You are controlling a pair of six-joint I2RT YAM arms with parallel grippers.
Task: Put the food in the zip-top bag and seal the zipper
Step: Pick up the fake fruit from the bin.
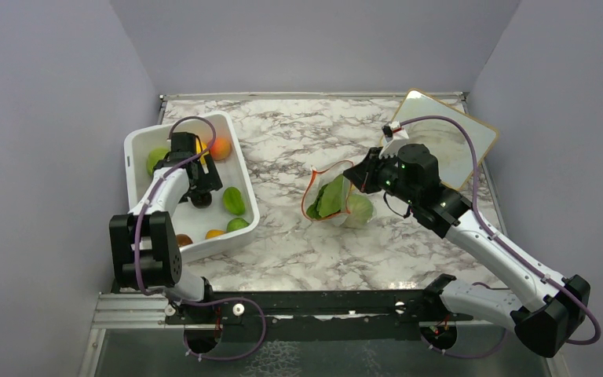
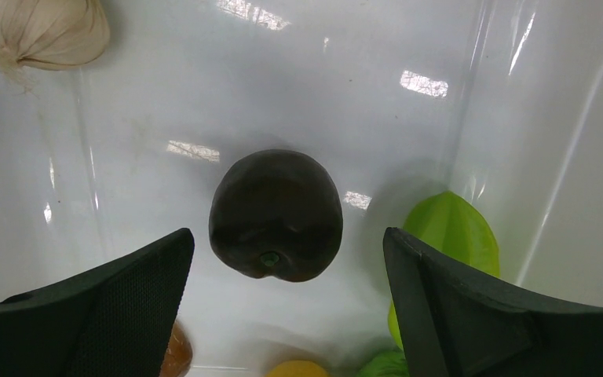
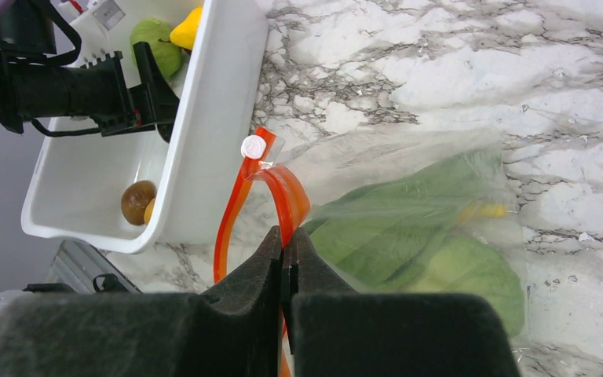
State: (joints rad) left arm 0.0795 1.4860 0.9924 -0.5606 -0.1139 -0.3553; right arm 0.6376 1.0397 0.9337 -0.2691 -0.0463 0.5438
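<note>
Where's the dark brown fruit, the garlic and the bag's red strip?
dark brown fruit (image 2: 275,214), left wrist view, its middle.
garlic (image 2: 43,30), left wrist view, its bulb.
red strip (image 3: 294,206), right wrist view, its bend.

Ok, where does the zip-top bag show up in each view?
Top external: zip-top bag mid-table, right of the white tub.
Left wrist: not in it; only the tub's inside shows.
Right wrist: centre and right, its zipper pinched in the shut right fingers.
Shared landmark: the white tub, in all three views.

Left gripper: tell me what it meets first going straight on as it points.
Likely the dark brown fruit, centred ahead of the open left gripper on the white tub floor; depth unclear.
</note>
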